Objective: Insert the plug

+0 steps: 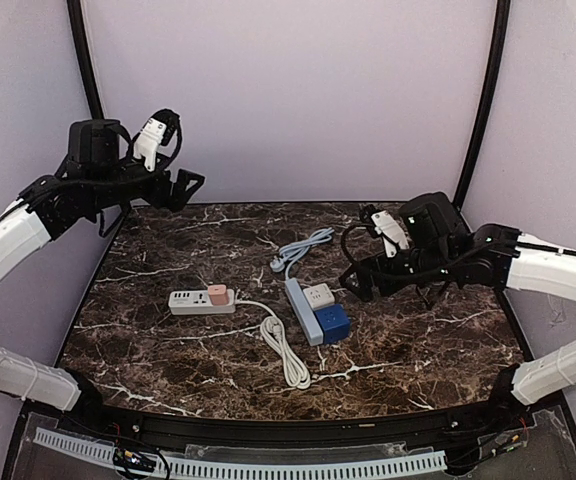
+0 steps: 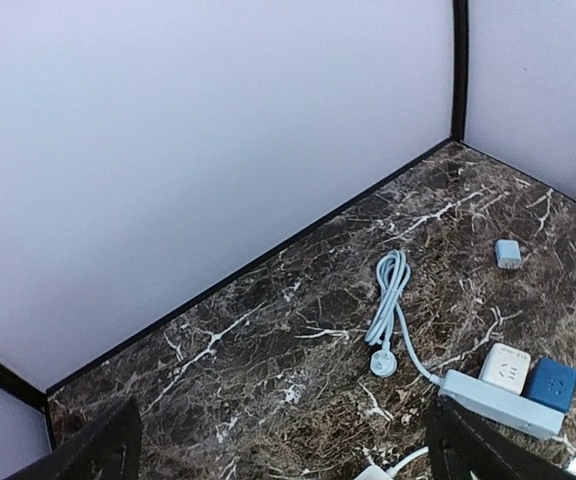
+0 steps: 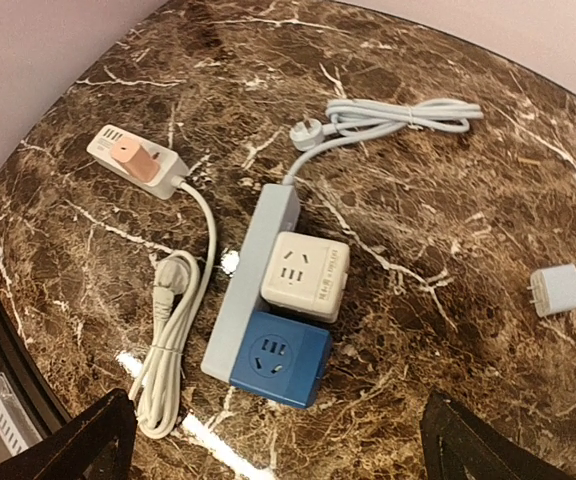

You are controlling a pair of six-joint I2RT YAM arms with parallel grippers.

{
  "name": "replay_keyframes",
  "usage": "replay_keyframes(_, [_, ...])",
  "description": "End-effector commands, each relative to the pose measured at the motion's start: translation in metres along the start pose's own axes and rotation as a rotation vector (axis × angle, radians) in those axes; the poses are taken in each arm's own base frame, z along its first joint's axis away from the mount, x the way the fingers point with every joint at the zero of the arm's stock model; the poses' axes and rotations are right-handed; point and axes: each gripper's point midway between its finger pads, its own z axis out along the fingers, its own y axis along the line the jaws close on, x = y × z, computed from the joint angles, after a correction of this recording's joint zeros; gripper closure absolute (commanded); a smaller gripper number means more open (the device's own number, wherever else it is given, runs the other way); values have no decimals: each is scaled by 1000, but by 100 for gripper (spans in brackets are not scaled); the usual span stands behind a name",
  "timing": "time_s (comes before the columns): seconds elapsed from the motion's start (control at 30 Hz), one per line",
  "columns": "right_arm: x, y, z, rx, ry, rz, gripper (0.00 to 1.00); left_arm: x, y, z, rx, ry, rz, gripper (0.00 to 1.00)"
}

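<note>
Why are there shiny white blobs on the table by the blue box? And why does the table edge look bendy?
Right wrist view: the blobs are light bouncing off the glossy table near the blue box, and the wide lens curves the edge. Left wrist view: little glare, the left claw's fingers are dark in the bottom corners. Top view: sharp, evenly lit.

Glossy marble-look desk (image 3: pixel 468 340), smooth plastic on it.
Blue cube socket (image 3: pixel 280 358) and cream cube socket (image 3: pixel 306 275) look matt plastic; the grey cord (image 3: pixel 388 118) seems rubbery.
</note>
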Motion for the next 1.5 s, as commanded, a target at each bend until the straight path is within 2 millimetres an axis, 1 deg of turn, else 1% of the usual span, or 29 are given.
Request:
replay_keyframes(0.0, [-8, -25, 0, 18, 12, 119, 1, -11, 27, -15, -151, -48, -267, 1])
replay_keyframes(0.03, [-9, -33, 0, 32, 10, 143, 1, -3, 27, -15, -157, -7, -288, 1])
replay_keyframes(0.07, [-12, -42, 0, 55, 6, 163, 1, -8, 30, -16, -166, -5, -330, 1])
replay_keyframes(0.1, [-14, -52, -1, 88, 2, 181, 1, -2, 29, -16, -167, 32, -344, 1])
replay_keyframes(0.13, [-17, -64, -2, 134, -6, 204, 1, -7, 30, -16, -167, 33, -374, 1])
replay_keyframes(0.17, [-18, -72, -4, 163, -9, 219, 1, -7, 30, -18, -166, 46, -413, 1])
replay_keyframes(0.27, [-18, -91, -2, 214, 13, 275, 1, 1, 30, -19, -182, 75, -503, 1])
replay_keyframes(0.3, [-18, -93, 0, 218, 25, 290, 1, 7, 32, -22, -203, 90, -555, 1])
replay_keyframes(0.4, [-19, -101, 4, 239, 53, 329, 1, 19, 33, -26, -228, 124, -609, 1])
replay_keyframes(0.47, [-22, -109, 5, 262, 57, 350, 1, 36, 39, -35, -291, 176, -654, 1])
replay_keyframes(0.53, [-23, -120, 5, 302, 67, 385, 1, 46, 50, -41, -356, 187, -719, 1])
replay_keyframes(0.6, [-23, -129, 7, 327, 74, 430, 1, 56, 45, -39, -335, 207, -729, 1])
replay_keyframes(0.63, [-22, -134, 8, 337, 77, 452, 1, 57, 46, -41, -335, 209, -713, 1])
replay_keyframes(0.67, [-20, -139, 10, 348, 84, 468, 1, 65, 47, -41, -351, 227, -699, 1])
replay_keyframes(0.7, [-19, -144, 10, 363, 93, 488, 1, 67, 48, -45, -359, 229, -669, 1])
replay_keyframes(0.73, [-18, -152, 10, 383, 102, 518, 1, 77, 53, -48, -405, 250, -660, 1])
replay_keyframes(0.77, [-17, -157, 9, 399, 110, 537, 1, 80, 57, -55, -439, 241, -677, 1])
replay_keyframes(0.8, [-16, -162, 9, 410, 116, 555, 1, 92, 62, -57, -480, 248, -681, 1])
replay_keyframes(0.83, [-13, -166, 9, 420, 123, 572, 1, 91, 63, -61, -482, 226, -694, 1])
replay_keyframes(0.93, [2, -183, 15, 456, 162, 628, 1, 95, 56, -58, -435, 225, -707, 1])
replay_keyframes(1.03, [21, -203, 25, 478, 216, 730, 1, 103, 42, -53, -373, 307, -699, 1])
replay_keyframes(1.1, [25, -212, 31, 474, 232, 806, 1, 106, 27, -46, -289, 355, -695, 2])
replay_keyframes(1.13, [25, -216, 35, 470, 235, 834, 1, 109, 23, -43, -270, 374, -688, 3])
replay_keyframes(1.23, [24, -224, 49, 479, 261, 899, 1, 115, 11, -36, -208, 412, -692, 3])
replay_keyframes(1.33, [31, -224, 65, 483, 322, 979, 1, 117, 6, -32, -185, 438, -685, 3])
replay_keyframes(1.47, [37, -231, 81, 530, 381, 1062, 1, 122, 2, -27, -175, 476, -695, 1])
